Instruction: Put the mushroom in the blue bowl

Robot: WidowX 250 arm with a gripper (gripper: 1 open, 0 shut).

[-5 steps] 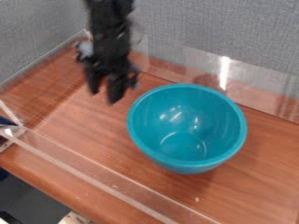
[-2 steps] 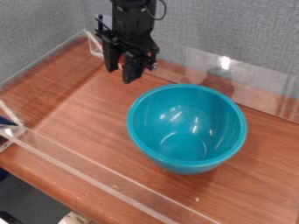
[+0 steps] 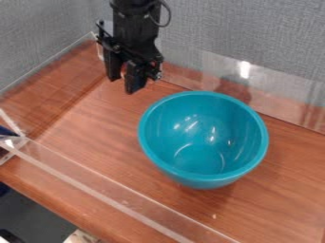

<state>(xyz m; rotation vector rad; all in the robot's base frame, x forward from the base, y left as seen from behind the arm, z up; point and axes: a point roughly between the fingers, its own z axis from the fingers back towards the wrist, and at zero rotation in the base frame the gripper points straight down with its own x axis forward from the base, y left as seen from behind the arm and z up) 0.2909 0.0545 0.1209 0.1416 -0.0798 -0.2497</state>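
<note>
One thing is missing from the view: the mushroom cannot be seen anywhere, neither on the worktop (image 3: 89, 133) nor inside the blue bowl (image 3: 203, 140), whose bottom looks empty. The claw (image 3: 131, 84) hangs above the wood with its fingers apart, closed around the mushroom, pointing down, and a bit of orange and white can be seen between them. The bowl stands below and to the right of the claw, clearly apart. As the claw holds the toy, opening here would drop it outside.
</note>
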